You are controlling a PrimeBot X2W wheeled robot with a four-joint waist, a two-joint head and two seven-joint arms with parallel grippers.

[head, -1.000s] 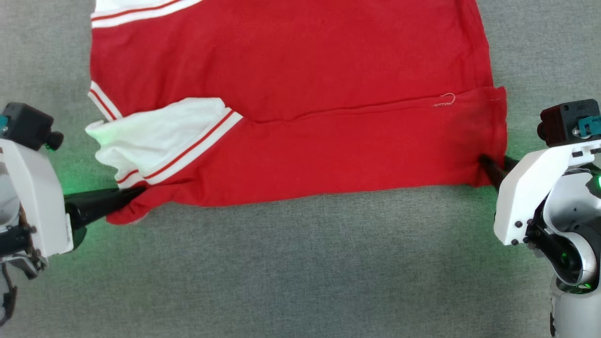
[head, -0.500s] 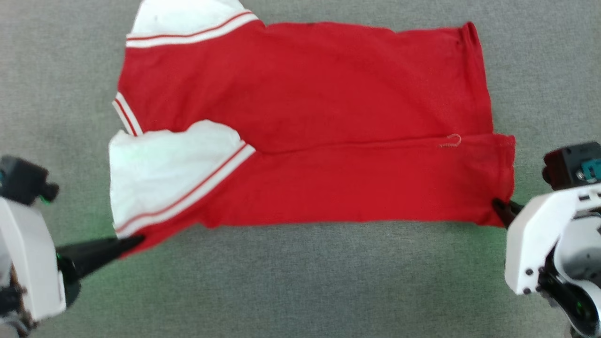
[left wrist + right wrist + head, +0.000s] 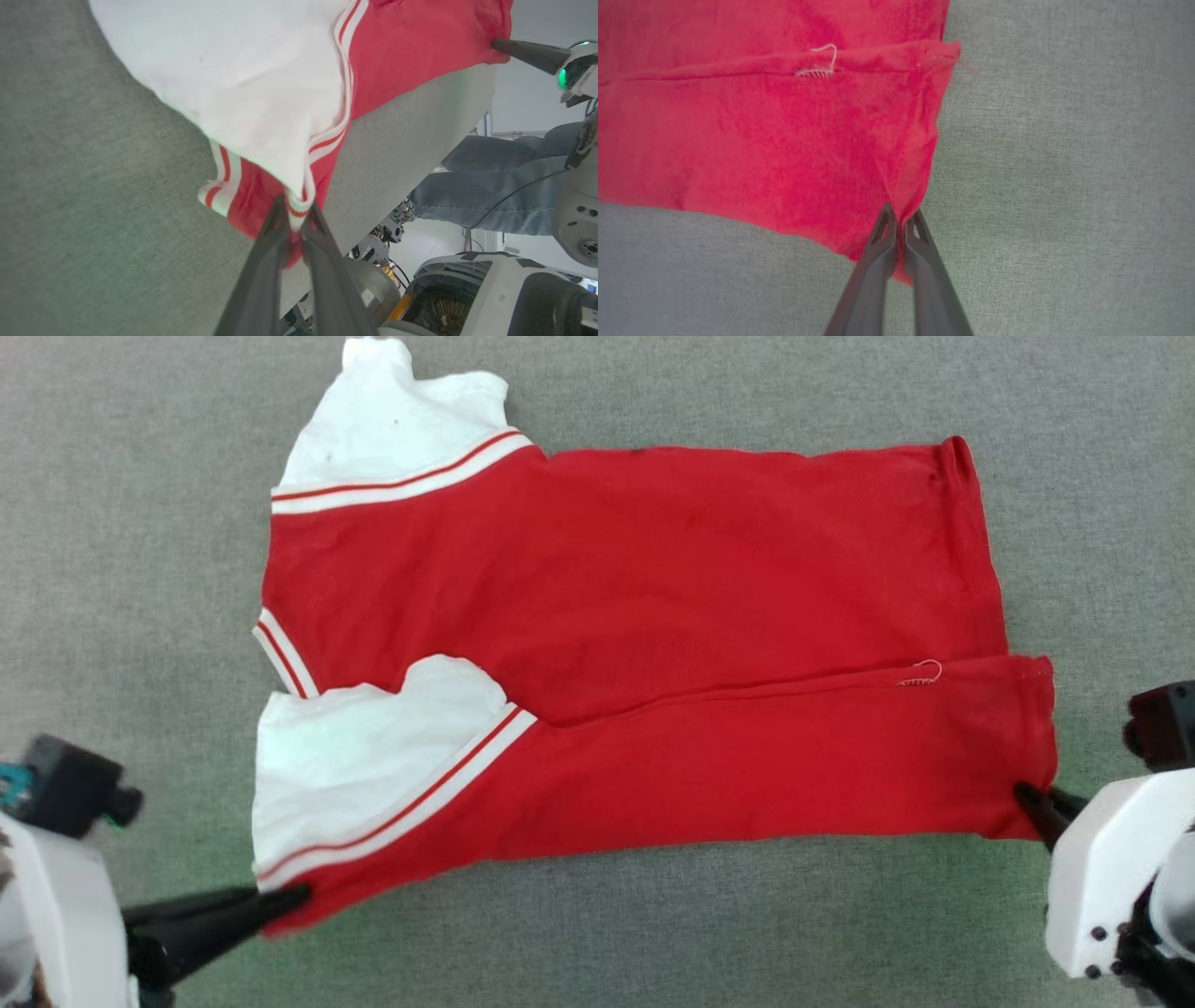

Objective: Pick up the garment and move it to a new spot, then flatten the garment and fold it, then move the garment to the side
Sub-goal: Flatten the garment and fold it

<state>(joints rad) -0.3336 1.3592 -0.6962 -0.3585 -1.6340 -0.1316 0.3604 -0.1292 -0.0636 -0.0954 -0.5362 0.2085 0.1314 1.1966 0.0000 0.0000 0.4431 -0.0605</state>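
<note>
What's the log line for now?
left pincer: shut on garment, sleeve-end corner | right pincer: shut on garment, hem corner | garment: near edge folded over

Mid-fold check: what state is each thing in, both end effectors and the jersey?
jersey, spread on the grey surface, near strip folded over the body.
left end effector, shut on the jersey's near sleeve-side corner.
right end effector, shut on the jersey's near hem corner.
near sleeve, folded in over the red.
far sleeve, laid outward, slightly rumpled.
</note>
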